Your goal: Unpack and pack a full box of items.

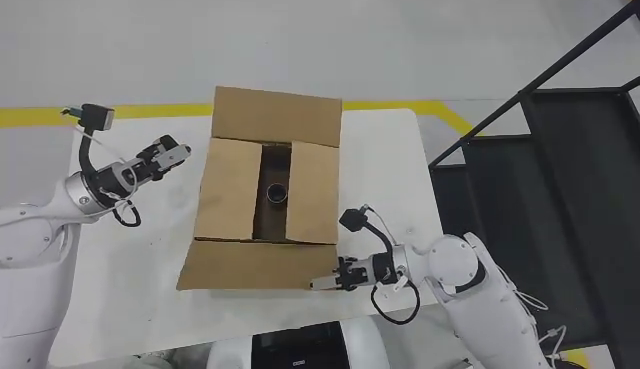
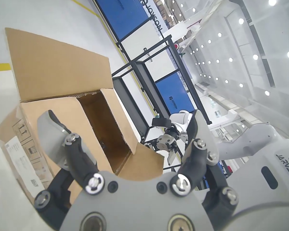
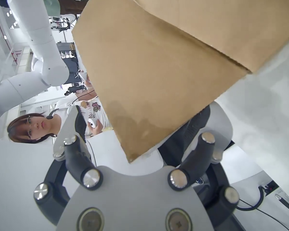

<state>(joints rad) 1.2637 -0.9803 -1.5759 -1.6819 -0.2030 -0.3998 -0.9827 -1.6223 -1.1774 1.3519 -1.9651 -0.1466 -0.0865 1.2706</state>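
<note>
Box point(image 1: 230, 189) sits mid-desk point(image 1: 150, 259), inner flaps part-shut over a dark round item point(image 1: 276, 193); right tool point(image 1: 320, 283) spread, straddling the near flap point(image 1: 250, 266) corner, likely to grab it; left tool point(image 1: 168, 156) spread, empty, beside the box.

Left arm: it reached out on my left side, elbow bent, forearm angled inward toward my middle.
Left pincer point(image 1: 172, 156): it stood wide open, its two fingers point(image 2: 50, 131) spread well apart.
Right arm: it was folded close in front of my body, forearm running across toward my left.
Right pincer point(image 1: 322, 282): it pointed leftward and was open too, with its fingers point(image 3: 73, 121) parted wide.
</note>
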